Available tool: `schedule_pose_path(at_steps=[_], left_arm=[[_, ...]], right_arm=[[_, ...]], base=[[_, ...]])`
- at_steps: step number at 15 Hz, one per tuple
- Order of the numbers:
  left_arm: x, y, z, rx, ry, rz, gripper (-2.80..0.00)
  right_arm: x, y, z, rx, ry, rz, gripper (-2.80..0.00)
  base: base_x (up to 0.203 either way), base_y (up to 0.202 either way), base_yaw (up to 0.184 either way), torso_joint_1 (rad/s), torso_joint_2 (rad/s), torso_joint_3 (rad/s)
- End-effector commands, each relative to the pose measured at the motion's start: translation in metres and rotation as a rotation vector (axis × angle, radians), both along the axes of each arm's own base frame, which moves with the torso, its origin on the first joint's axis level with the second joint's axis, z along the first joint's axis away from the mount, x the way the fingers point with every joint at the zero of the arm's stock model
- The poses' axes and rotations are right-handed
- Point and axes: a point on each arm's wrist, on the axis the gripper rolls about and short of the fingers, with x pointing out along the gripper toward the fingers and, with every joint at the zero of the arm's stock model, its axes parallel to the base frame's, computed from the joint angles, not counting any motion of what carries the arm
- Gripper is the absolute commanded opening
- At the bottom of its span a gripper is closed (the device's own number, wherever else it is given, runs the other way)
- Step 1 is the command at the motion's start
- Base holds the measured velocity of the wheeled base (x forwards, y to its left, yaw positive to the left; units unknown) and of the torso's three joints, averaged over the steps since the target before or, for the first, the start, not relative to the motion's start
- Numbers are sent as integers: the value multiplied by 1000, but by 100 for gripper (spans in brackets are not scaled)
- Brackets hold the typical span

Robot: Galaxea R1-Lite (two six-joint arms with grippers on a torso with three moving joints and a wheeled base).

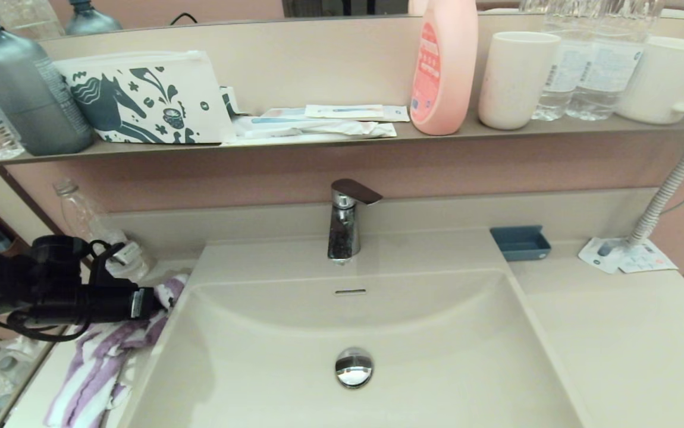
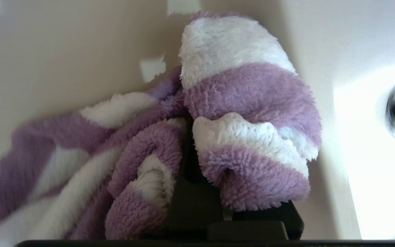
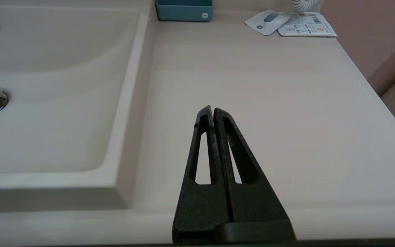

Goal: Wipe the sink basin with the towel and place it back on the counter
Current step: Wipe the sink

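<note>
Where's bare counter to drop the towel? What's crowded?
Biggest free patch: the counter right of the sink basin, in front of the blue tray and sachets; the right tool hovers shut there. The left strip is narrow, taken by the towel in the left tool and a clear bottle. The shelf is full.

The basin [image 1: 437, 333] interior is open; only the drain plug [image 1: 354, 367] sits on its floor, and the faucet [image 1: 345, 223] overhangs the rear rim at centre. The left counter strip is narrow and occupied by the towel [image 1: 101, 368], the left gripper [image 1: 160, 300] clamped on it at the basin's left rim, and a clear bottle [image 1: 95, 229] behind. The right counter [image 1: 627, 345] is broad and bare in front; a blue tray [image 1: 520, 242], sachets [image 1: 624, 257] and a coiled cord [image 1: 666, 193] stand along its rear. The shelf [image 1: 342, 139] overhangs the back wall.
</note>
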Motion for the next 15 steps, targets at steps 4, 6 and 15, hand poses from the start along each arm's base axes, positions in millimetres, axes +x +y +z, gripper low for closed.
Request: schedule_pose_path(at_steps=[4,6,15], left_arm=[[-34,0,-3,39,117,-23,-280],[-50,-3,-6,58,146,-31,-280],[-116,-1,-16,312,316,-34,-280]], right_arm=[[0,0,0,-1,1,2,-280],[0,0,0,-1,1,2,-280],[0,0,0,-1,1,1,-280]], base=[[0,0,0,0,0,0],[0,0,0,0,0,0],[0,0,0,0,0,0]])
